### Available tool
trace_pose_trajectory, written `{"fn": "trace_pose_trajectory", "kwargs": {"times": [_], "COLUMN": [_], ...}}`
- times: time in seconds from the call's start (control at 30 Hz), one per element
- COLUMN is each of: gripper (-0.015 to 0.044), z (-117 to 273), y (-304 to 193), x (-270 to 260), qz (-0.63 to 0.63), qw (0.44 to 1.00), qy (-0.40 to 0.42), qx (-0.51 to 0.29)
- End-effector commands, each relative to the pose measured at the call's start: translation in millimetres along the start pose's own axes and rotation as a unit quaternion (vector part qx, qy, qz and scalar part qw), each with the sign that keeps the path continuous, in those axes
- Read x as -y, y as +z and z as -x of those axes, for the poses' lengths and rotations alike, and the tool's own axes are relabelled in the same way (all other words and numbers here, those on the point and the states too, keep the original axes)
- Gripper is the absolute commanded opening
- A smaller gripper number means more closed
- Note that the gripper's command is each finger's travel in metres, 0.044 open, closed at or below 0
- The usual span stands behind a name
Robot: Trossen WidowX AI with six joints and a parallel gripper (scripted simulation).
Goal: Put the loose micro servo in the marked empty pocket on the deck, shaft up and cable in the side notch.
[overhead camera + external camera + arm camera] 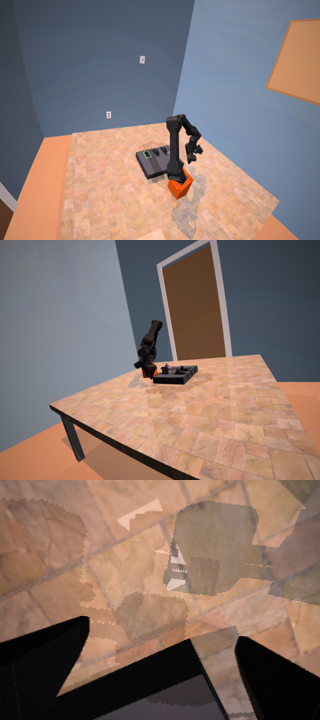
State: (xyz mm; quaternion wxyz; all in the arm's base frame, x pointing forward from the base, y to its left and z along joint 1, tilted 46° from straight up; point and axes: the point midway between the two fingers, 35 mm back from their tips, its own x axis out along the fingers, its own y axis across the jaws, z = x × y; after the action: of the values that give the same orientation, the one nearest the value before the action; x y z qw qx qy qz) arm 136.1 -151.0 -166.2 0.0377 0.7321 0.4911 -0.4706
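The dark deck lies on the table; its corner shows between the fingers in the wrist view. A green outline marks the pocket near one deck corner; no servo shows in it. A lighter grey block, apparently the loose servo, stands on the deck with its shaft side up; in the top view the arm mostly hides it. Its cable cannot be made out. My gripper is open and empty, pointing down beside the deck, away from the pocket. The servo is not in the wrist view.
Two dark servos sit in the deck in a row with the marked pocket. The orange arm base stands close to the deck. The deck's raised edge is close to my fingertips. A wall rises behind the arm.
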Motion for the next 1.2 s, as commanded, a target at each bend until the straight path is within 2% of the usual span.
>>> {"fn": "trace_pose_trajectory", "kwargs": {"times": [0.0, 0.03, 0.6, 1.17], "gripper": [0.0426, 0.0440, 0.0440, 0.0440], "z": [0, 1, 28, 56], "y": [0, -1, -30, -65], "x": [0, 0, 1, 7], "qz": [0.003, 0.008, 0.263, 0.526], "qw": [1.000, 1.000, 0.965, 0.850], "qy": [0.000, 0.000, 0.012, 0.023], "qx": [0.000, 0.000, -0.001, 0.005]}}
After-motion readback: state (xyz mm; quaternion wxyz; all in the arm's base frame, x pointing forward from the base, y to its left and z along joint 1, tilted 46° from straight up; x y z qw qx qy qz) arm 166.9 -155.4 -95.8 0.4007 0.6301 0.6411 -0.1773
